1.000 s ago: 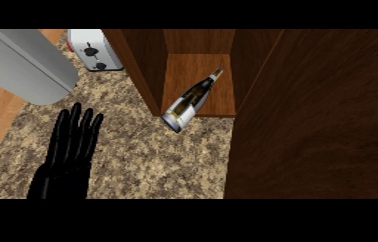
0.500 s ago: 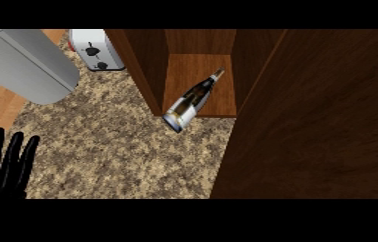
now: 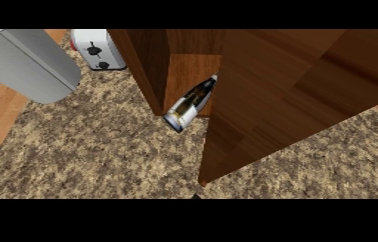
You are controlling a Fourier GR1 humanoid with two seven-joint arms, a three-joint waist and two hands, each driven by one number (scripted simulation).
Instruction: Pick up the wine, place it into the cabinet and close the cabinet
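Head view: speckled counter (image 3: 96, 151), wine (image 3: 188, 106) inside cabinet (image 3: 192, 68); robot hand state indeterminable.

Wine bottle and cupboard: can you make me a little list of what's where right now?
wine bottle: lying tilted in the cabinet, its base poking out over the counter
cabinet: wooden, standing on the counter
cabinet door: partly swung over the opening, not shut
toaster: white, left of the cabinet
counter: speckled stone
grey object: upper left
hands: none showing
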